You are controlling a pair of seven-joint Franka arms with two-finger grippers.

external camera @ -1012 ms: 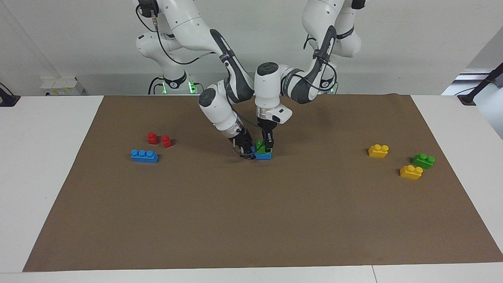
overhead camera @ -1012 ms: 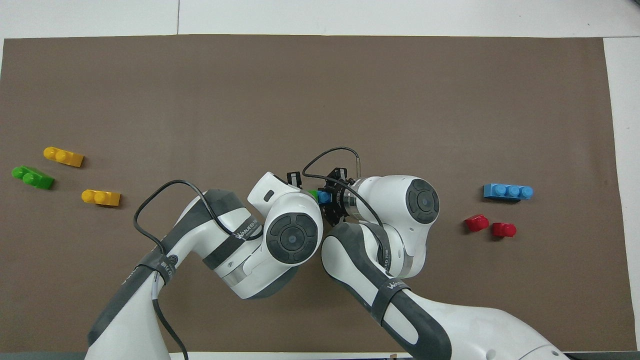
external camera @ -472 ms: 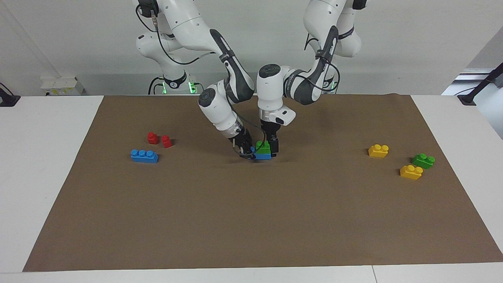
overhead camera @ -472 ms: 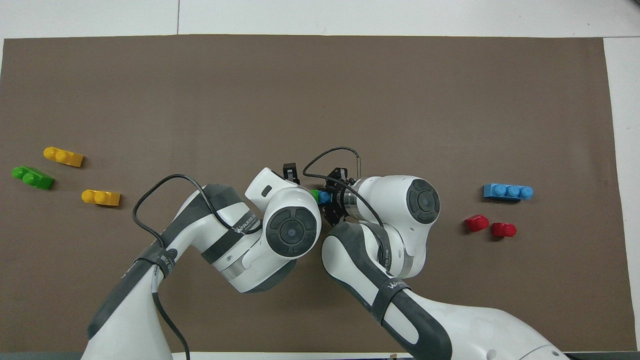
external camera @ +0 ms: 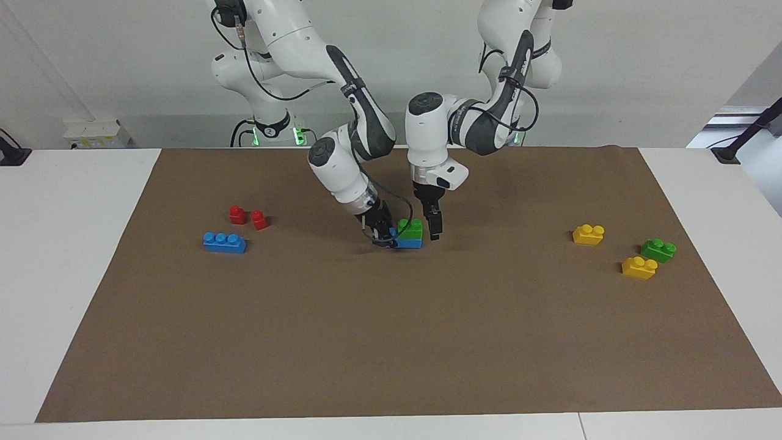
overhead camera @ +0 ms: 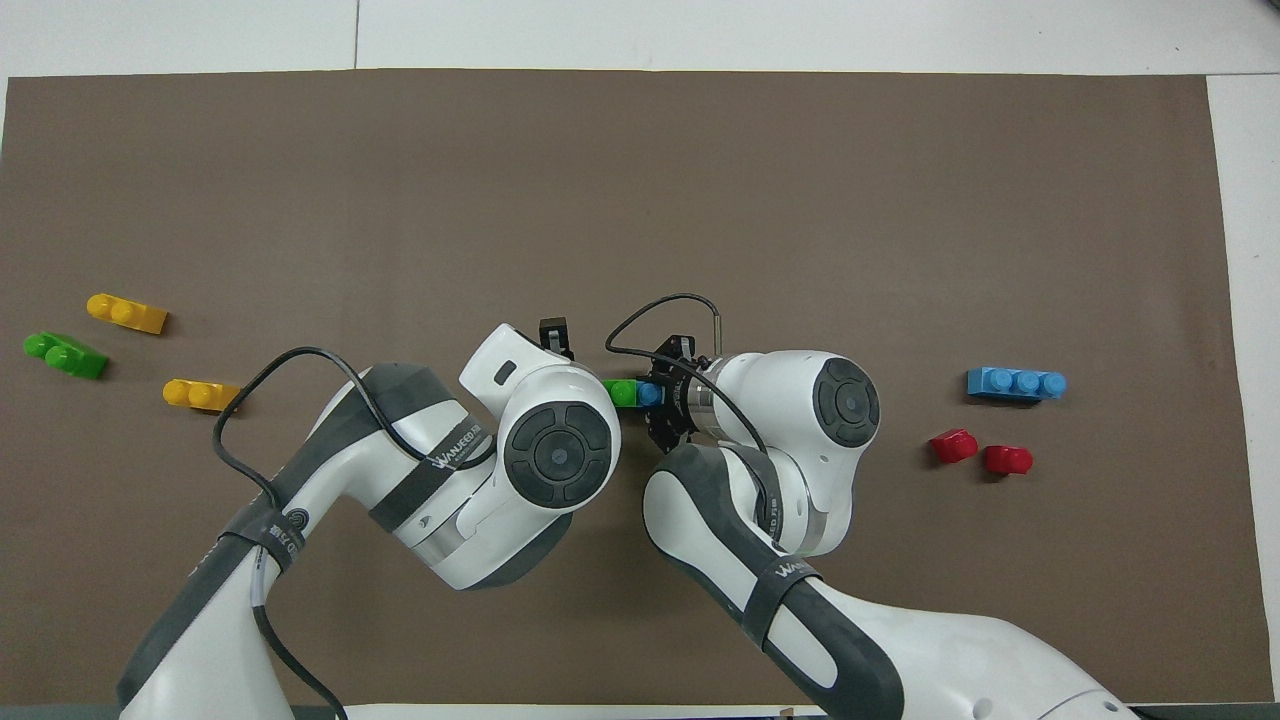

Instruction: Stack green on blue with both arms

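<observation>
The green brick (external camera: 410,228) is seated on the blue brick (external camera: 408,242), which the right gripper (external camera: 383,235) is letting go of; the left gripper (external camera: 432,225) is held just beside, open and empty.

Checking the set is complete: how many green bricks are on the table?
2. One green brick sits on the blue brick mid-mat; the other green brick lies beside the yellow bricks. None seems hidden.

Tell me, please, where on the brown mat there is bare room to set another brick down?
The brown mat is bare farther from the robots than all the bricks. Crowded spots: the middle, where the right gripper is letting go of the long blue plastic brick carrying the small green plastic brick, the left gripper beside them, and both ends.
</observation>
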